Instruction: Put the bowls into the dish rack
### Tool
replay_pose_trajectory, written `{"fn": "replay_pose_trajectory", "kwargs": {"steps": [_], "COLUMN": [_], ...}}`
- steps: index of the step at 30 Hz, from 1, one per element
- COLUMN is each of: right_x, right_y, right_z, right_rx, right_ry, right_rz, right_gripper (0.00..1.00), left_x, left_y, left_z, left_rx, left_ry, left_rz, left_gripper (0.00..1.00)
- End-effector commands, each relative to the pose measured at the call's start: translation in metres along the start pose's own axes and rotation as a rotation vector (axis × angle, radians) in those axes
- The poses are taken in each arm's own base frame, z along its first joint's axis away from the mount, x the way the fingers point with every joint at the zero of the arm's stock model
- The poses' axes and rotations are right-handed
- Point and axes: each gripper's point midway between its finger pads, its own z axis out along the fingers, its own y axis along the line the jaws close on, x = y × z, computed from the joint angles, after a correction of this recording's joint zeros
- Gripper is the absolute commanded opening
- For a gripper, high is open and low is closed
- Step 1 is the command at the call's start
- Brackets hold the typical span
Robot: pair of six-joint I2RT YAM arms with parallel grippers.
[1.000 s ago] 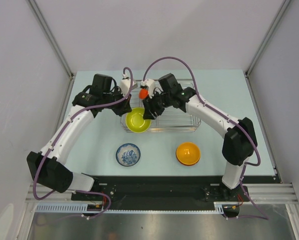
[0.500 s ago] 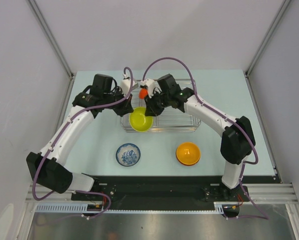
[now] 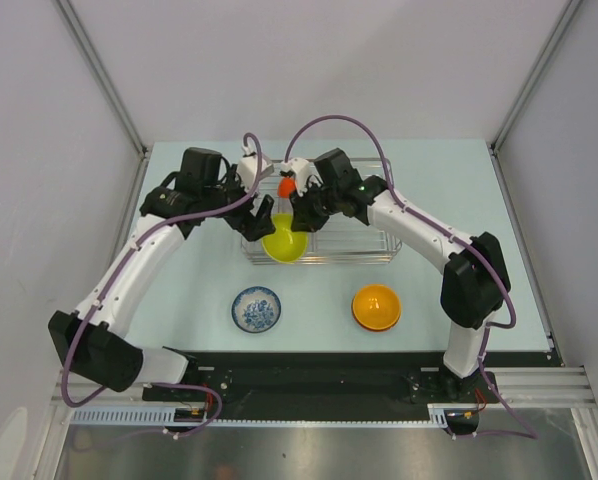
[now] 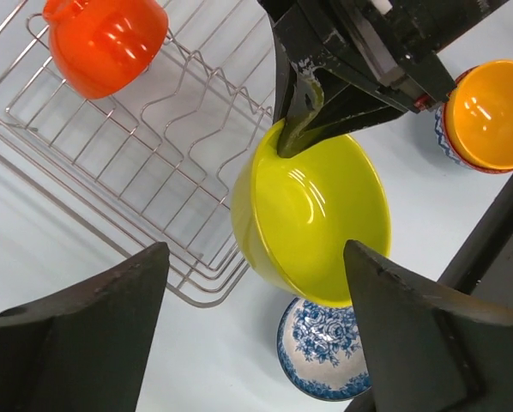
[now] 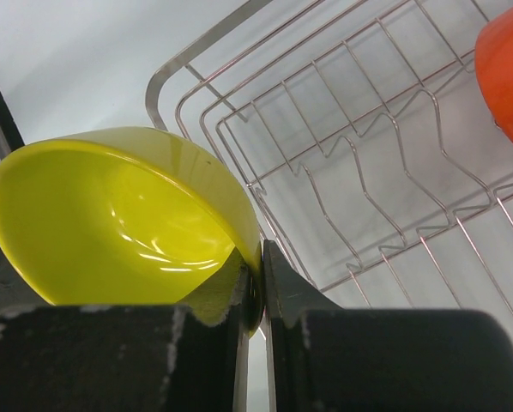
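Observation:
My right gripper (image 3: 301,215) is shut on the rim of a yellow bowl (image 3: 284,243), one finger inside it and one outside (image 5: 261,257). The bowl (image 4: 316,223) hangs tilted over the near left corner of the dish rack (image 3: 371,247), a silver wire basket (image 5: 368,154). To the bowl's left, my left gripper (image 3: 257,215) stands open; its wide-apart fingers (image 4: 255,257) touch nothing. A blue floral bowl (image 3: 256,308) and an orange bowl (image 3: 376,306) sit on the table in front of the rack. A red bowl (image 4: 106,39) lies in the rack's far left part.
The rack's wire tines (image 4: 188,129) stand in rows under and beside the yellow bowl. Both arms crowd the rack's left end. Grey walls close the table on three sides, and a black rail runs along its near edge (image 3: 309,375).
My left gripper has opened and let go of the yellow bowl. My right gripper has shut on the bowl's rim. The bowl has shifted slightly toward the rack.

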Motion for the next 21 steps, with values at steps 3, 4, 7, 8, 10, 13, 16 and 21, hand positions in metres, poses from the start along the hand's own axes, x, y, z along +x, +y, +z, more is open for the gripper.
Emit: {"fn": "replay_pose_trajectory", "kwargs": {"steps": [3,4,7,8,10,13,16,21], "right_x": [-0.018,-0.022,-0.028,-0.031,-0.042,-0.055,-0.075,-0.097], "right_y": [-0.015,-0.025,-0.05,-0.056,-0.075,-0.094,-0.107,-0.112], "right_z": [-0.006,-0.009,-0.021,-0.026,-0.038,-0.059,-0.083,-0.104], "right_rx": [0.089,0.148,0.28,0.319,0.446,0.594,0.721,0.922], "right_ry": [-0.048,-0.052,-0.052,-0.057,-0.08,-0.102,-0.137,-0.168], "right_rz": [-0.053,-0.064,-0.107,-0.125,-0.201,-0.298,-0.371,-0.567], "right_gripper": [0.0,0.0,0.0,0.0,0.0,0.0,0.0,0.0], "left_x": [-0.034,-0.035,-0.027,-0.025,-0.011,0.009,0.029,0.046], "left_y": [0.009,0.01,0.018,0.019,0.027,0.035,0.042,0.048], "left_z": [-0.036,-0.04,-0.046,-0.049,-0.047,-0.045,-0.041,-0.037], "left_rx": [-0.117,-0.128,-0.166,-0.174,-0.191,-0.197,-0.203,-0.21], "left_ry": [-0.125,-0.134,-0.141,-0.148,-0.13,-0.109,-0.088,-0.05], "left_rz": [0.07,0.071,0.055,0.051,0.023,-0.017,-0.049,-0.057], "left_gripper": [0.94,0.95,0.96,0.96,0.97,0.97,0.98,0.98]}}
